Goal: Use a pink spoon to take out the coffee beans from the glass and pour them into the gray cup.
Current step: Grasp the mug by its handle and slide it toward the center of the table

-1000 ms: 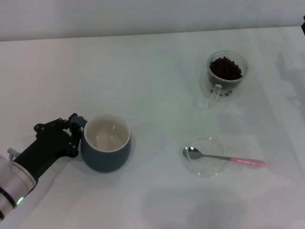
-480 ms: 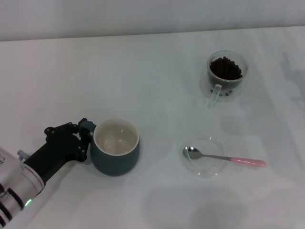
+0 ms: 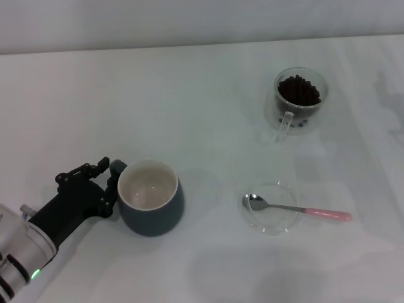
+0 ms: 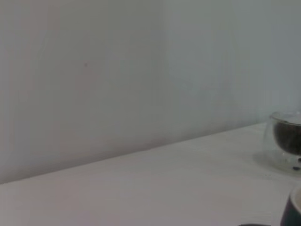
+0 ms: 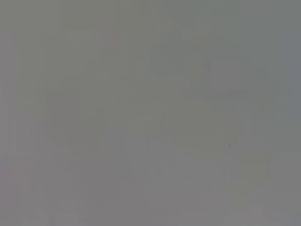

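So the white table [image 3: 202, 95] is seen filling pretty much the whole head view, with a pale wall behind it. The left arm is brought in from the near left corner, and the left gripper [image 3: 112, 184] is pressed right up against the left side of the gray cup [image 3: 151, 199], with black fingers [image 3: 113, 169] seen at the cup's rim and side; whether the cup is actually clamped or just touched can't be told from here. The gray cup is stood upright on the near left part of the table, and its cream inside is shown empty. The glass [image 3: 299, 101] is placed well apart from it, at the far right, upright, with its clear handle pointed toward the near edge, and the coffee beans [image 3: 299, 90] are heaped inside it. A flat clear glass dish [image 3: 271, 219] is set near the right, closer than the glass, and the pink spoon [image 3: 297, 209] is laid across it, metal bowl inside the dish and pink handle stuck out past the rim to the right. In the left wrist view only edges of the glass and the cup are caught. The right gripper isn't shown anywhere
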Tool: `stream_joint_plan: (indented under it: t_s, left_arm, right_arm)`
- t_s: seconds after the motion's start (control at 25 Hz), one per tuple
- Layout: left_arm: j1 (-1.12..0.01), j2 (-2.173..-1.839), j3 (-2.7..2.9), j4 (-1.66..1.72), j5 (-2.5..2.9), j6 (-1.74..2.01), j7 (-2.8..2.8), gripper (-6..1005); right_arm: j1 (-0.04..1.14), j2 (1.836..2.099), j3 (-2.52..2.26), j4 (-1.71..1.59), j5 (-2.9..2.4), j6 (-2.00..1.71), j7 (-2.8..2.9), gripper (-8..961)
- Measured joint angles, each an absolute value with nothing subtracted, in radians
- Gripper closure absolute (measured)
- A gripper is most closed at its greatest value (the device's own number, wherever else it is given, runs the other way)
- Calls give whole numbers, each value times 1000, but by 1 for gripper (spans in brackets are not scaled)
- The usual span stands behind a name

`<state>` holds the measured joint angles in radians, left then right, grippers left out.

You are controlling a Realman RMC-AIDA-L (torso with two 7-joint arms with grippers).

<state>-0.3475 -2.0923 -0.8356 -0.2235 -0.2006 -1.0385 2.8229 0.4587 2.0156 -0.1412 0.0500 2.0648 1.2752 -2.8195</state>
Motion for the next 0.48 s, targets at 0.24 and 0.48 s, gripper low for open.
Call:
stream_joint_plan:
  t_s: [0.24, 0.48]
  left_arm:
    - [-339, -2091, -834, -219, -201, -1038, 2823, 701]
    - [-311, -2090, -843, -223, -202, -1043, 2821, 339]
  right_arm:
    - [458, 2016, -141, 51, 2065, 1276, -2819, 274]
    - [457, 2017, -141, 51, 2064, 1283, -2819, 274]
